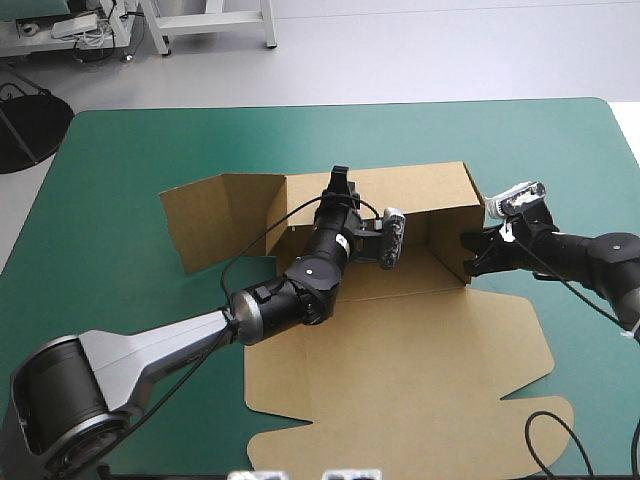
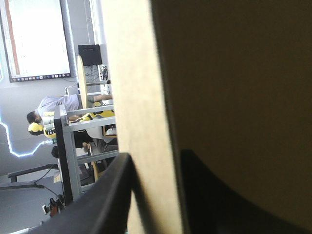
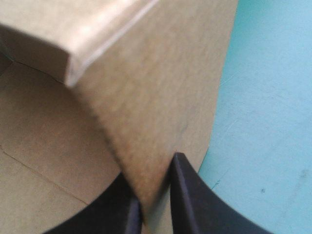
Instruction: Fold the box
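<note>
The brown box [image 1: 400, 370] lies mid-table, its broad lid flat toward the front edge. Its back wall [image 1: 410, 190] and right wall [image 1: 470, 215] stand raised, and a side flap [image 1: 215, 225] spreads out to the left. My left gripper [image 1: 338, 185] reaches over the tray floor to the back wall's top edge. In the left wrist view the gripper [image 2: 156, 156] has the board's edge [image 2: 141, 97] between its black fingers. My right gripper [image 1: 472, 258] sits at the right wall's near end. In the right wrist view the gripper [image 3: 151, 168] pinches that wall [image 3: 161, 97].
The teal-green cover [image 1: 110, 230] shows to the left, right and beyond the box. The lid's scalloped front edge [image 1: 300, 440] comes close to the table's front edge. Teal-green cover [image 3: 273, 122] lies just outside the held right wall.
</note>
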`<state>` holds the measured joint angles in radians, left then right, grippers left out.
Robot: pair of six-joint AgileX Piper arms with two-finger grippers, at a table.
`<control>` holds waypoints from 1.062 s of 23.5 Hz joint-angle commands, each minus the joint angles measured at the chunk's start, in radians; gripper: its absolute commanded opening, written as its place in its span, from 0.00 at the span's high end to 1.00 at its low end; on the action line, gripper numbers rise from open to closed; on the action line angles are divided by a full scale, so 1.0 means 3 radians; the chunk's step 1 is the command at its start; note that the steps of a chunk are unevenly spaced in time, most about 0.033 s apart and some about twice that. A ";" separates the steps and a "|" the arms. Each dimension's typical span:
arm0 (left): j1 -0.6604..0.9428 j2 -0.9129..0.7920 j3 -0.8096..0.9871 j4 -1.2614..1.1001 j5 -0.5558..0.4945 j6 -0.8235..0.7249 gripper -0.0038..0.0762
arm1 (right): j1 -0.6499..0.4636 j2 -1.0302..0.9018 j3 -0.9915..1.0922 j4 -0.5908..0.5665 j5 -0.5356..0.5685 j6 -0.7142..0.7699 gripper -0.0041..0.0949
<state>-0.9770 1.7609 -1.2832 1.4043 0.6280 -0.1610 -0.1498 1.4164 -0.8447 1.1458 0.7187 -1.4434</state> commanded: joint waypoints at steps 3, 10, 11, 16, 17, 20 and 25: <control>-0.0027 -0.0037 0.0000 -0.0169 -0.0163 -0.0001 0.35 | -0.0005 -0.0060 -0.0080 0.0101 0.0228 0.0049 0.96; -0.0027 -0.0037 0.0000 0.0255 0.0337 -0.0539 0.36 | -0.0005 -0.0060 -0.0080 0.0101 0.0228 0.0049 0.96; -0.0027 -0.0037 0.0000 0.0394 0.0444 -0.0690 0.37 | -0.0005 -0.0060 -0.0080 0.0101 0.0228 0.0049 0.96; -0.0146 -0.0037 0.0000 0.0867 0.0744 -0.1084 0.40 | -0.0005 -0.0060 -0.0080 0.0101 0.0198 0.0049 0.96; -0.0176 -0.0037 0.0000 0.0894 0.0750 -0.1101 0.40 | -0.0005 -0.0060 -0.0080 0.0101 0.0181 0.0049 0.96; -0.0320 -0.0037 0.0000 0.1097 0.0873 -0.1358 0.41 | -0.0005 -0.0060 -0.0080 0.0107 0.0117 0.0145 0.96; -0.0638 -0.0037 0.0000 0.1114 0.1068 -0.1427 0.44 | -0.0005 -0.0060 -0.0080 0.0107 0.0097 0.0200 0.96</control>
<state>-1.1313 1.7923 -1.2618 1.6837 0.9151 -0.5644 -0.1508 1.4164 -0.8463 1.1420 0.6905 -1.3970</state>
